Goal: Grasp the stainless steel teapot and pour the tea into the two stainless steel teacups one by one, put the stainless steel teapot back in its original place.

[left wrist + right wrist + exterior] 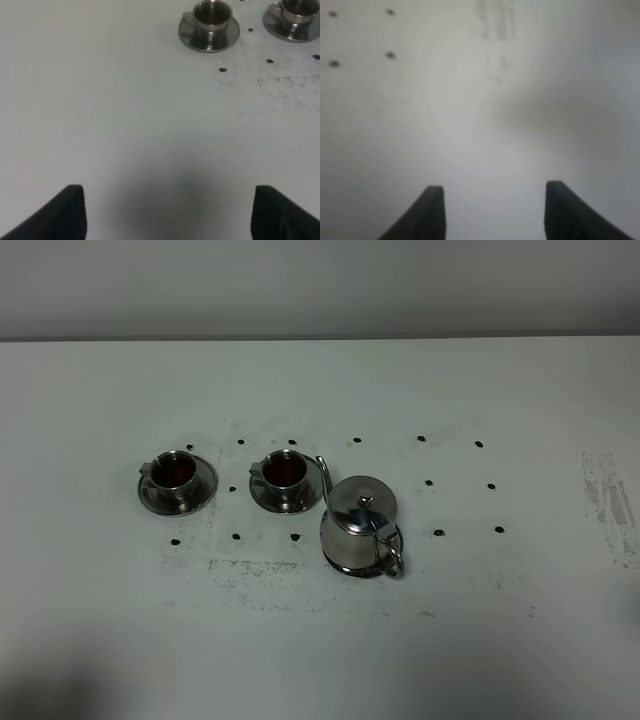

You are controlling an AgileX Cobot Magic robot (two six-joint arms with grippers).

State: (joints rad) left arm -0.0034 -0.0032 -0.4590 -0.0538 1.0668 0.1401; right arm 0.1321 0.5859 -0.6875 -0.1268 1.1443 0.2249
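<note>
We see the stainless steel teapot [360,527] standing upright on the white table [100,620], its lid on, its thin spout rising toward the nearer cup and its loop handle turned to the front right. A sliver of its saucer [398,540] shows under the base. To its left stand the two stainless steel teacups, each on its own saucer: the right teacup [286,475] just beside the spout tip, and the left teacup [174,476] further out. Both hold dark reddish tea. Small black dots [438,533] are spread over the table around the set, and scuffed grey patches [250,568] lie in front of the cups and near the right edge.

No arm appears in the high view, and we see nothing between the pot and the cups. The left gripper [170,210] hangs over bare table with its two dark fingertips spread wide and nothing between them; both cups sit well ahead of it. The right gripper [492,210] also stands parted and empty above blurred bare table, with a few dots in view beyond it.
</note>
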